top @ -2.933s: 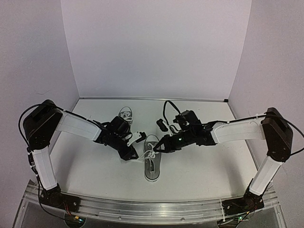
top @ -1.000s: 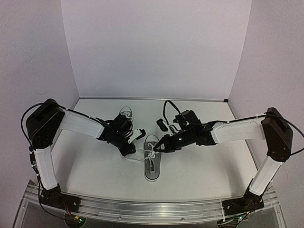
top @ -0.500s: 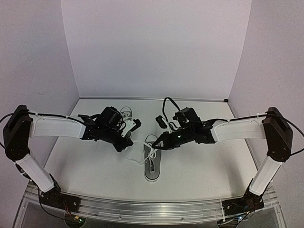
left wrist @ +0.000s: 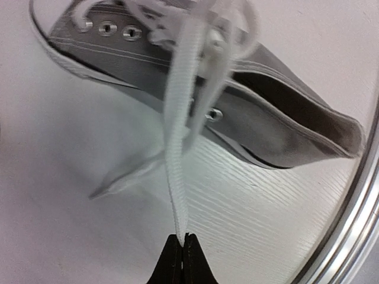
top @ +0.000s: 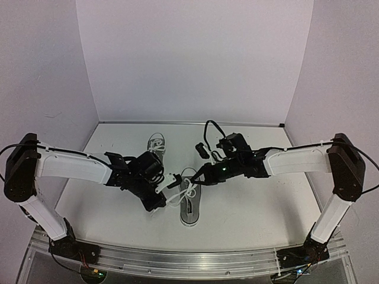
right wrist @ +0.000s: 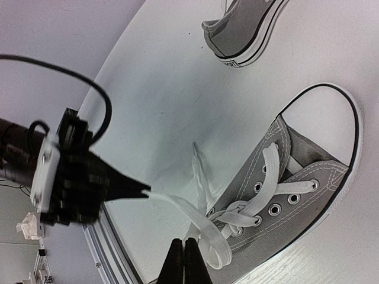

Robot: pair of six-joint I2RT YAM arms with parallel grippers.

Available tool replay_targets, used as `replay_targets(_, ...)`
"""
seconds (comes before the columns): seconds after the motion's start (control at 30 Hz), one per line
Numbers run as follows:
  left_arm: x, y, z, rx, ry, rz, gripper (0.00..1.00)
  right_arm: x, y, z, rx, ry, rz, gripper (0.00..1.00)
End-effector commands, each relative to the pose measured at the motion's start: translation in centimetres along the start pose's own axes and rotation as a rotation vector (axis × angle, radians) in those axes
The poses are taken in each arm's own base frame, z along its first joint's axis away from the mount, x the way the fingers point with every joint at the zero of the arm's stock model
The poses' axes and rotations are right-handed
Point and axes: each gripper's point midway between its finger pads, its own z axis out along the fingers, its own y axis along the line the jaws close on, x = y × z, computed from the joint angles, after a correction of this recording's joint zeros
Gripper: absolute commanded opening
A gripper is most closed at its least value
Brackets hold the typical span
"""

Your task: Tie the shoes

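Near shoe (top: 189, 204), grey canvas with a white sole, lies mid-table, toe toward the back wall. My left gripper (left wrist: 182, 236) is shut on the end of its white lace (left wrist: 176, 148), which runs slack up to the eyelets. In the top view the left gripper (top: 156, 205) sits just left of that shoe. My right gripper (right wrist: 183, 241) is shut; a lace loop (right wrist: 216, 239) lies right against its tips, and no lace shows between them. It hovers at the shoe's top (top: 195, 182). The other shoe (top: 156, 144) lies further back.
The aluminium rail (top: 189, 260) runs along the table's near edge, close behind the left gripper. A loose lace end (left wrist: 124, 174) lies flat on the white table beside the near shoe. Purple walls close off the back and sides.
My left gripper has gone from partly open to shut on the lace end and drawn it toward the near edge, leaving the lace slack. The right gripper has stayed over the shoe.
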Motion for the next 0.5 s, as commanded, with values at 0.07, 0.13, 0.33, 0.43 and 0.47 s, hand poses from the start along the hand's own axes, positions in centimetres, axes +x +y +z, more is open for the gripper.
replay_targets(0.07,-0.3,-6.8,-1.7,0.182,-0.004,0.155,0.0,-2.1,0.6,-0.5,-0.003,-0.049,-0.042,0.0)
replay_targets(0.13,-1.5,-8.1,-1.5,0.216,-0.04,0.201,0.0,-2.1,0.6,-0.4,-0.005,-0.049,-0.045,0.0)
replay_targets(0.33,-6.1,-10.8,-0.6,0.311,-0.182,0.297,0.0,-2.2,0.8,-0.6,-0.009,-0.053,-0.05,0.0)
replay_targets(0.43,-8.4,-11.6,0.3,0.338,-0.251,0.321,0.01,-2.4,1.0,-0.7,-0.016,-0.054,-0.056,0.0)
replay_targets(0.47,-9.3,-12.0,0.4,0.356,-0.275,0.331,0.01,-2.4,1.0,-0.7,-0.018,-0.054,-0.056,0.0)
